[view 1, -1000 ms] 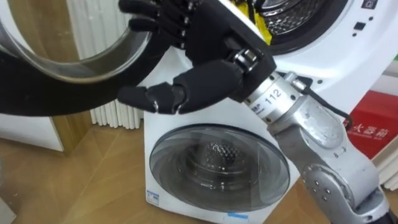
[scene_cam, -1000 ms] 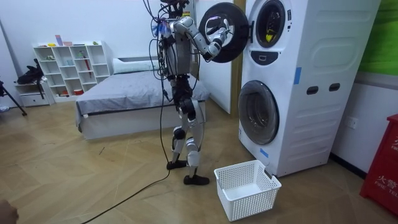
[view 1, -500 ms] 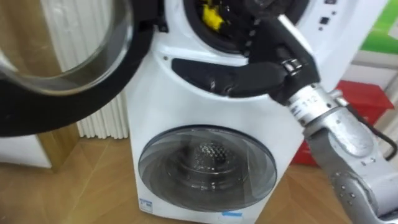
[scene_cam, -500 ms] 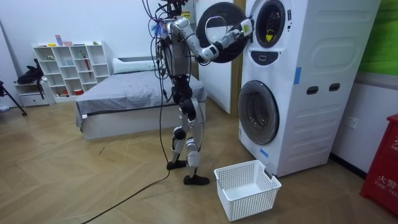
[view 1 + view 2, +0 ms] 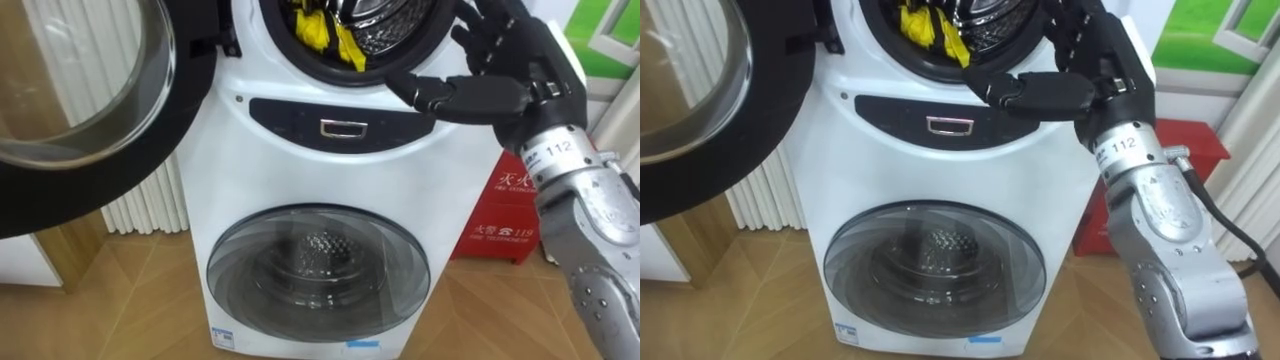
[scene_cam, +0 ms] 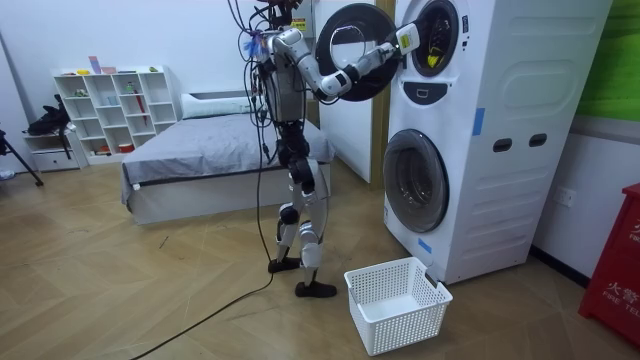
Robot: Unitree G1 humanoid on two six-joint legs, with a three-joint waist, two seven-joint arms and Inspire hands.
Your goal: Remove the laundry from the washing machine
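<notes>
A: L to R, quick. The door (image 5: pixel 80 90) of the upper washer is swung wide open at far left. Next, the yellow clothes (image 5: pixel 322 35) sit bunched in the drum (image 5: pixel 385 25), at the front lip, left of centre.

B: And the right hand (image 5: pixel 515 70)?

A: At the drum mouth's rt edge, near the clothes but not touching. Fingers straight & spread, thumb out toward the opening, nothing in it.

B: How'll the stuff handle?

A: Prob. soft, light, floppy, not fragile. Could be damp & clingy, can't tell. Might snag on the door seal or trail when pulled.

B: Where to grab?

A: I'd go for the thick bunched fold near the lip w/ fingers curled round a good wad. A thin corner would likely slip out. Then lift it clear of the rim before heading to the white basket (image 6: pixel 397 300) on the floor by the machine.
</notes>
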